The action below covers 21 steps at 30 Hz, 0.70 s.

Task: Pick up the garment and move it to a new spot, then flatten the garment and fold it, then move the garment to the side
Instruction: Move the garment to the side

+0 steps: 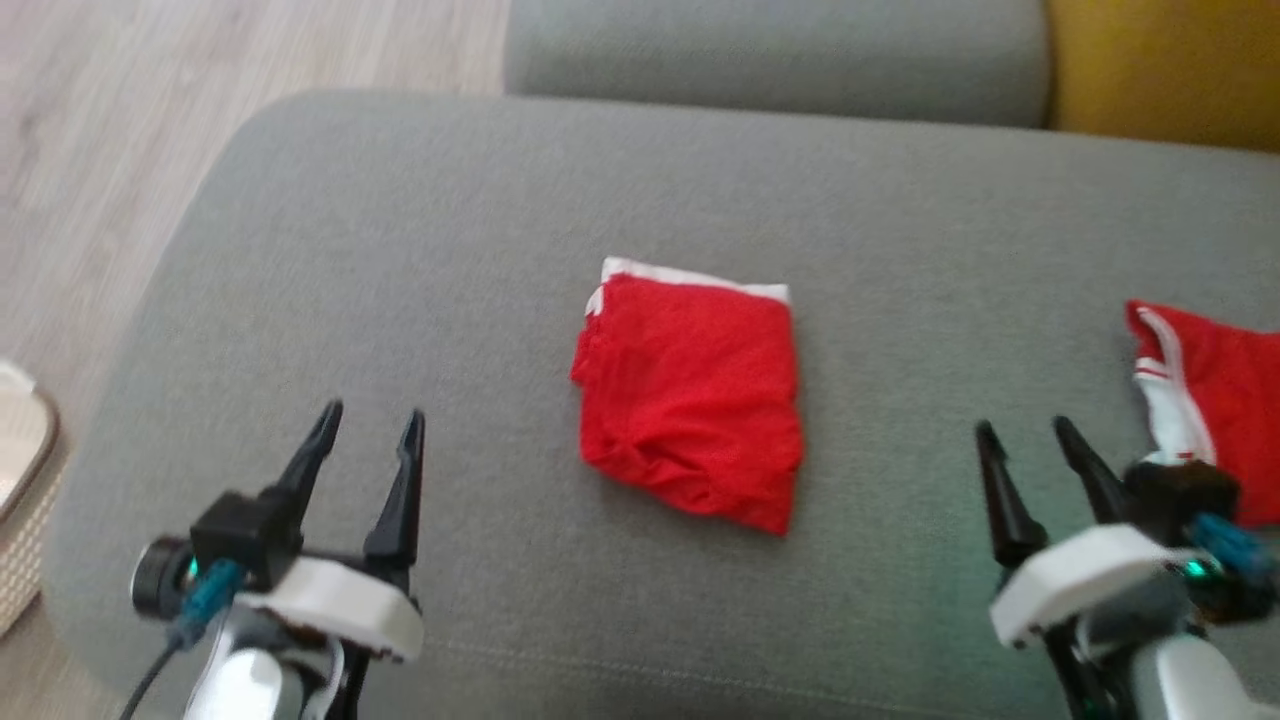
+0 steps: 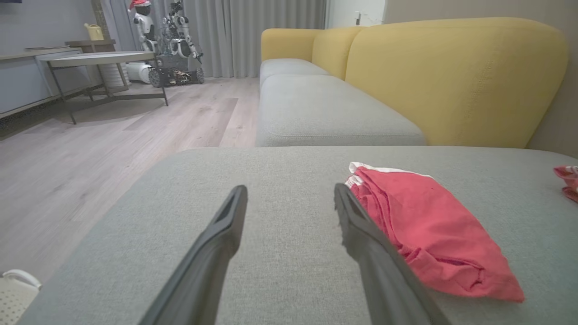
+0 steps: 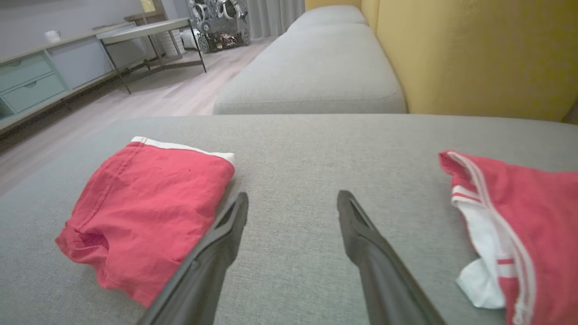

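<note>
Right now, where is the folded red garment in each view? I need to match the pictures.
Head view: the folded red garment lies at the centre, on the grey cushion.
Left wrist view: the garment lies right of centre, low in the picture.
Right wrist view: the garment lies at the lower left.
Shared landmark: the other red-and-white garment, at the right edge in all three views.

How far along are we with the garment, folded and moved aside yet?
Done, it seems: the red garment lies folded in a compact square on the gray cushion. In hand: nothing; the left end effector and right end effector are open, clear of the cloth. Left: probably moving it aside, perhaps toward the second red garment at the right.
</note>
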Available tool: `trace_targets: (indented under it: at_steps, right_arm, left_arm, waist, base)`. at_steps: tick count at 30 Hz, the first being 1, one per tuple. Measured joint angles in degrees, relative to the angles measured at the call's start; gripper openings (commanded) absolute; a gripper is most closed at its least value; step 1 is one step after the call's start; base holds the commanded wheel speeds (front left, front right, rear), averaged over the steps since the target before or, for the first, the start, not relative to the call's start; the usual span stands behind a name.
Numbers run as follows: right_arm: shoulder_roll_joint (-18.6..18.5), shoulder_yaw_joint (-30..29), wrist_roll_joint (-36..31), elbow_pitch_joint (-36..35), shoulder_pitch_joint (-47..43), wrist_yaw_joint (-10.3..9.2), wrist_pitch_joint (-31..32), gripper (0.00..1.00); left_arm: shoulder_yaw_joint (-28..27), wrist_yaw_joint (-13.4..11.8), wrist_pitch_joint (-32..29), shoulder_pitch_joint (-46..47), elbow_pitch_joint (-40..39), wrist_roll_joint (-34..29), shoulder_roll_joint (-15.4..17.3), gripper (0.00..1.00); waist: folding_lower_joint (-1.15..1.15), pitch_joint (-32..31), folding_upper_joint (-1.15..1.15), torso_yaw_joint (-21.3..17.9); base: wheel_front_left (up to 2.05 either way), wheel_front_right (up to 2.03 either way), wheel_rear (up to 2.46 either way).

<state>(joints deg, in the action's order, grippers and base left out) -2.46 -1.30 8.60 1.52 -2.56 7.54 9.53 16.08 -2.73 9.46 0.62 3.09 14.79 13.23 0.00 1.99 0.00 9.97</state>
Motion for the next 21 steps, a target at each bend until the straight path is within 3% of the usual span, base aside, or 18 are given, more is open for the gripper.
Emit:
trace_targets:
  at_steps: [17,18,19,20,21]
  right_arm:
    - [-0.3,13.2,7.1,27.6,16.5,0.00,-2.5,1.00]
    - [-0.4,13.6,7.6,28.2,17.1,0.00,-2.6,0.87]
    - [-0.5,14.1,8.2,28.7,17.6,0.00,-2.7,0.33]
    - [-0.5,14.5,8.8,29.1,18.2,0.00,-2.9,0.00]
    - [-0.6,14.9,9.1,29.7,18.6,0.00,-3.1,0.00]
  left_arm:
    - [1.5,2.2,4.3,8.3,4.1,0.5,-2.8,1.00]
    - [1.5,2.2,4.3,8.4,4.2,0.5,-2.8,1.00]
    - [1.5,2.2,4.3,8.5,4.4,0.5,-3.0,1.00]
    - [1.5,2.2,4.3,8.7,4.5,0.5,-3.1,1.00]
    - [1.5,2.2,4.6,8.8,4.5,0.5,-3.2,1.00]
  waist:
    - [0.00,9.3,0.00,7.7]
    - [0.00,9.5,0.00,7.8]
    - [0.00,9.7,0.00,7.8]
    - [0.00,9.7,0.00,7.7]
    - [0.00,9.8,0.00,7.6]
  base:
    - [0.00,0.00,0.00]
    - [0.00,0.00,0.00]
    - [0.00,0.00,0.00]
    - [0.00,0.00,0.00]
    - [0.00,0.00,0.00]
